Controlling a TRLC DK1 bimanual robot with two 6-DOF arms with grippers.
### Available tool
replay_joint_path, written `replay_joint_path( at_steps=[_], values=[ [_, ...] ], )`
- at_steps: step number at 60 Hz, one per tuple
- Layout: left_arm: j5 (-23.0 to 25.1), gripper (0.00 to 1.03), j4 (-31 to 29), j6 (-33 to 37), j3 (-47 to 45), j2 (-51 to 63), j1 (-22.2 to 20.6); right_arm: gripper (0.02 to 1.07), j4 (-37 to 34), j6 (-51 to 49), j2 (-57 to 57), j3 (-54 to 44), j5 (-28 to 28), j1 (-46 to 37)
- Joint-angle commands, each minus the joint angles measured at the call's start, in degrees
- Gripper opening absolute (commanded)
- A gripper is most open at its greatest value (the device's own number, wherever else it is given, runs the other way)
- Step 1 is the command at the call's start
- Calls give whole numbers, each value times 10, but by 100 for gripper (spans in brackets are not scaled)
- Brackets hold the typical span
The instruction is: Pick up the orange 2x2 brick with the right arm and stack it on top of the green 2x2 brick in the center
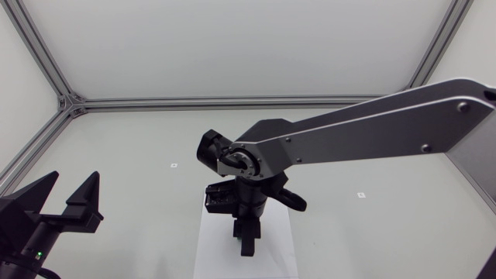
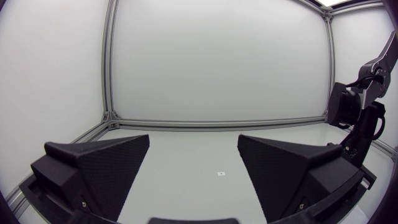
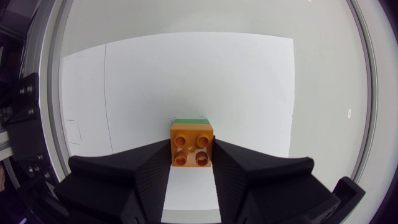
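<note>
Two wedge fingers of the right end effector (image 3: 192,149) clamp the orange 2x2 brick (image 3: 192,143) from both sides, studs toward the wrist camera. A sliver of the green 2x2 brick (image 3: 190,120) shows just past its 12 o'clock edge; whether they touch is unclear. From above, this end effector hangs over a white sheet (image 1: 213,252) near the table's (image 1: 132,147) centre, toward 6 o'clock. The left end effector (image 1: 75,182) sits at 8 o'clock, fingers spread wide.

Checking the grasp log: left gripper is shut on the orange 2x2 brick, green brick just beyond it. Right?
No: it is the right gripper, not the left, that is shut on the orange 2x2 brick, as the right wrist view shows. The green brick does show just beyond it. The left gripper is open with nothing between its fingers.
</note>
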Motion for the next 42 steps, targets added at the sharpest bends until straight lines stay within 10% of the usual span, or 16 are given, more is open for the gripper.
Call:
replay_joint_path(
  at_steps=[1,42],
  values=[
    [3,99,-8,8,-23,-5,3,8,-21,-12,60,-42,-1,-1],
    [3,99,-8,8,-23,-5,3,8,-44,-32,44,-21,-15,8]
  ],
)
